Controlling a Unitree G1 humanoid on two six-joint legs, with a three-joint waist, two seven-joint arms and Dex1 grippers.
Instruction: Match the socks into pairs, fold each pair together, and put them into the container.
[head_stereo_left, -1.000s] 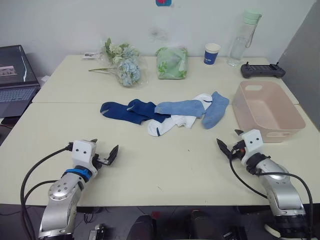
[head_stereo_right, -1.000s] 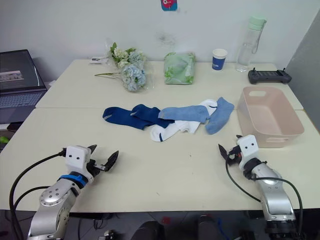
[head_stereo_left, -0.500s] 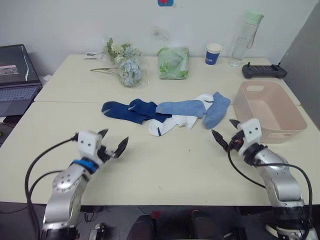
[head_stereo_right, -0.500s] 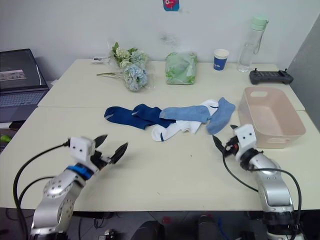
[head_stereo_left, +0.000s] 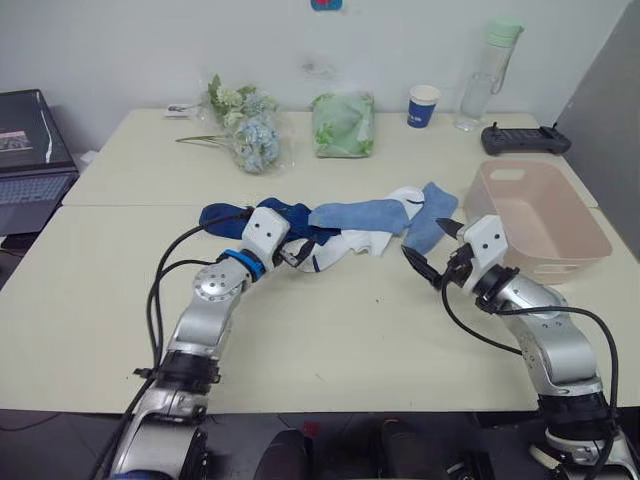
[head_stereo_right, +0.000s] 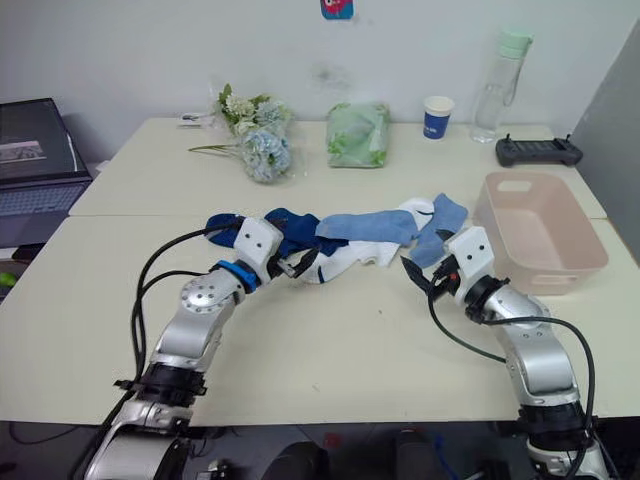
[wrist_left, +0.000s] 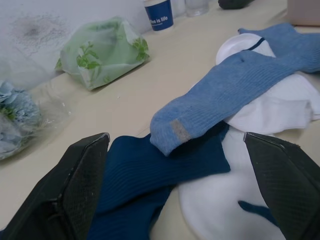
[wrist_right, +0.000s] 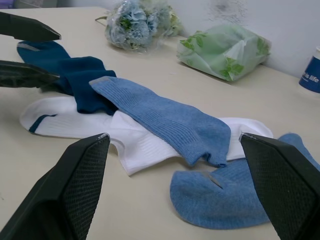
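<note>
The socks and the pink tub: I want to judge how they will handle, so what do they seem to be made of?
The socks look like soft knitted fabric, matte, with fine ribs visible in the weave. The pink tub looks like moulded plastic, smooth with a slight sheen, with rounded corners and cut-out handle slots.

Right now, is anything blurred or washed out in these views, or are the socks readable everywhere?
Left eye view: even, soft light, socks sharp, faint shadows beneath them. Left wrist view: knit ribs on the light blue sock crisp; paper cup behind softer. Right wrist view: own fingers loom large and dark; green bag shows mild glare.
</note>
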